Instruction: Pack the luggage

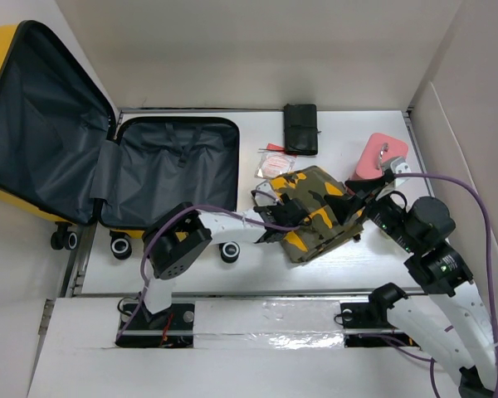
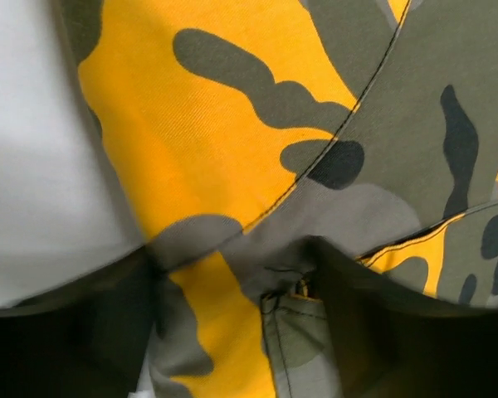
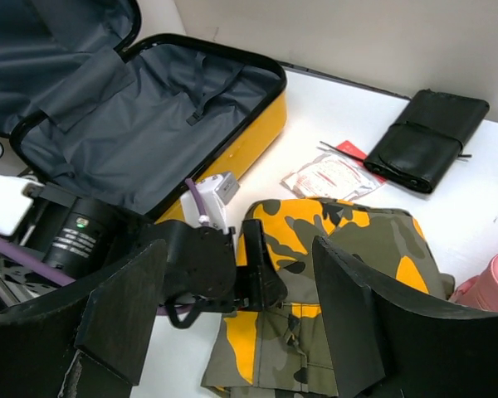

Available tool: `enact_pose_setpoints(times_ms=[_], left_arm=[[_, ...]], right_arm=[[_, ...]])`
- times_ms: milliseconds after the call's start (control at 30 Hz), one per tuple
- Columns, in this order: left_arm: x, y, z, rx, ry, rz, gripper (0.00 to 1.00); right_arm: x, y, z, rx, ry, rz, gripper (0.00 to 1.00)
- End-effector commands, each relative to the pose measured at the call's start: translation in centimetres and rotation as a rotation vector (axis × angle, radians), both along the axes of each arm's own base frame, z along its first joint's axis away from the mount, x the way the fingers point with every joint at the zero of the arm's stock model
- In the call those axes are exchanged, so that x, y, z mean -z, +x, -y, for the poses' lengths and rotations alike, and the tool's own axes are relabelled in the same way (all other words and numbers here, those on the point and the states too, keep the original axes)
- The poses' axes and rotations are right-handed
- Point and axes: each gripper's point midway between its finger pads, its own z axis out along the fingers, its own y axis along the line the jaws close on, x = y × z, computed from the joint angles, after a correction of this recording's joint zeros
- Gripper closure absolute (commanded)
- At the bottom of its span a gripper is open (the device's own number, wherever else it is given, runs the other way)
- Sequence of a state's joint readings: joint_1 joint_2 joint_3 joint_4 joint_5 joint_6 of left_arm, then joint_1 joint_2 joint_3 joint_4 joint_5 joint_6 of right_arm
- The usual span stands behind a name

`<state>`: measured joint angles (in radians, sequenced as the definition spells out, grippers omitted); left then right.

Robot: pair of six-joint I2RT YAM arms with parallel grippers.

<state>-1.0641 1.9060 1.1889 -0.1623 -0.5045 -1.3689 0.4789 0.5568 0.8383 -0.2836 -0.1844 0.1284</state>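
The yellow luggage lies open at the left, its lid leaning up and its dark grey lining bare. It also shows in the right wrist view. A folded camouflage garment lies on the table to its right. My left gripper is closing on the garment's left edge, and cloth fills the left wrist view. My right gripper is open at the garment's right edge, with its fingers spread wide above the cloth.
A black pouch lies at the back of the table, with small red-and-white packets in front of it. A pink object stands at the back right. Walls close in the table on three sides.
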Motion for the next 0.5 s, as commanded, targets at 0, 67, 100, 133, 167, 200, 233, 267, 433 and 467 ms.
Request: enact_pose_setpoints(times_ms=[0,67,100,133,167,200,233,267,433,467], left_arm=[[4.3,-0.4,-2.2,-0.038,0.112,-0.059,0.48],[4.1,0.3,-1.8,-0.013,0.088,-0.029,0.74],[4.8,0.2,-2.9,-0.018,0.101,-0.039,0.85],[4.3,0.7,-3.3,-0.019,0.085,-0.027,0.89],[3.7,1.0,-2.7,-0.005,0.045,0.003,0.93],[4.4,0.8,-3.9,0.002,0.059,-0.001,0.99],[3.4,1.2,-4.0,0.007,0.033,0.023,1.0],[2.8,1.6,-4.0,0.018,0.021,0.048,1.0],[-2.9,2.4,-3.2,0.138,0.002,0.187,1.0],[-4.3,2.6,-3.0,0.162,-0.001,0.212,1.0]], right_arm=[[-1.5,-0.6,-0.5,-0.036,0.029,0.047,0.24],[-1.9,-0.8,-0.6,-0.049,0.041,0.052,0.24],[-2.0,-0.9,-0.7,-0.052,0.046,0.055,0.25],[-2.0,-0.9,-0.8,-0.057,0.053,0.052,0.25],[-2.2,-1.0,-0.9,-0.068,0.057,0.059,0.25],[-2.2,-0.9,-1.1,-0.072,0.06,0.059,0.26],[-2.1,-1.0,-1.4,-0.088,0.062,0.055,0.26],[-2.3,-1.1,-1.6,-0.097,0.066,0.059,0.26],[-2.3,-0.4,-1.8,-0.088,0.069,0.057,0.27],[-2.6,-0.2,-1.6,-0.075,0.075,0.068,0.27]])
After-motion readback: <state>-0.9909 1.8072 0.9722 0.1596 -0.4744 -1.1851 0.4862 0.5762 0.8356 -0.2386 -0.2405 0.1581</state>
